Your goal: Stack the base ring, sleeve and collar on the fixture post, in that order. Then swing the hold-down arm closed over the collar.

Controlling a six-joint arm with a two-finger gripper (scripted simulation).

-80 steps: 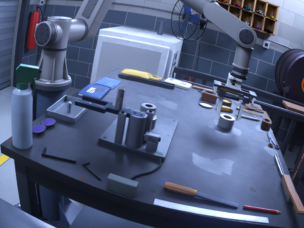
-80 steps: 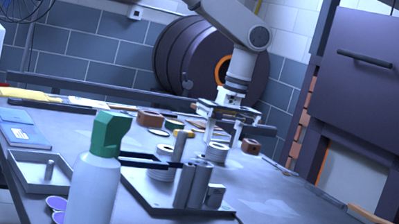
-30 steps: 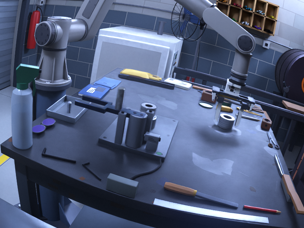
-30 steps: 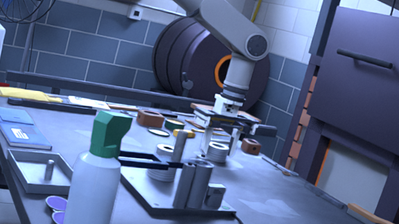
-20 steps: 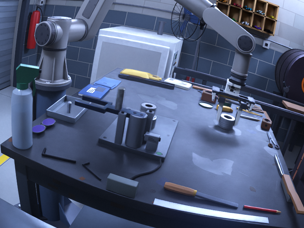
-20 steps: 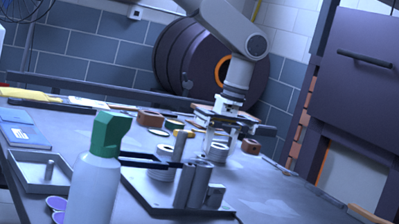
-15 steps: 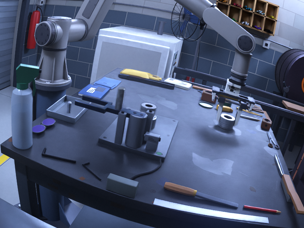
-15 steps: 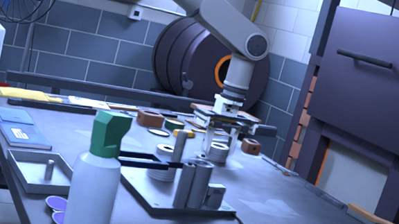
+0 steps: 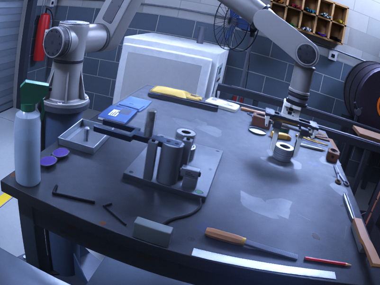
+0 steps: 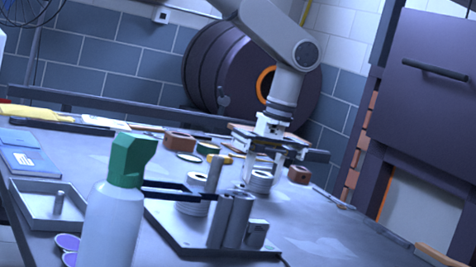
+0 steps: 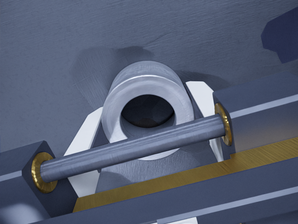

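Note:
The base ring (image 10: 192, 207) on the fixture plate is largely hidden behind the fixture's grey cylinders (image 9: 169, 163), and another ring-shaped part (image 9: 185, 134) stands on top of it on the post (image 9: 150, 122). A ribbed grey ring (image 9: 283, 151) sits on the table to the right of the fixture. My gripper (image 9: 284, 146) is down around it, its white fingers closed on the ring's sides (image 11: 146, 108). The dark hold-down arm (image 9: 122, 131) is swung out to the left.
Behind the work lie a brown block (image 9: 258, 119), a green and a yellow disc and small tools. A spray bottle (image 9: 28, 135) and a tray (image 9: 81, 135) stand at the left. A file (image 9: 248, 243), ruler and pencil lie along the front edge.

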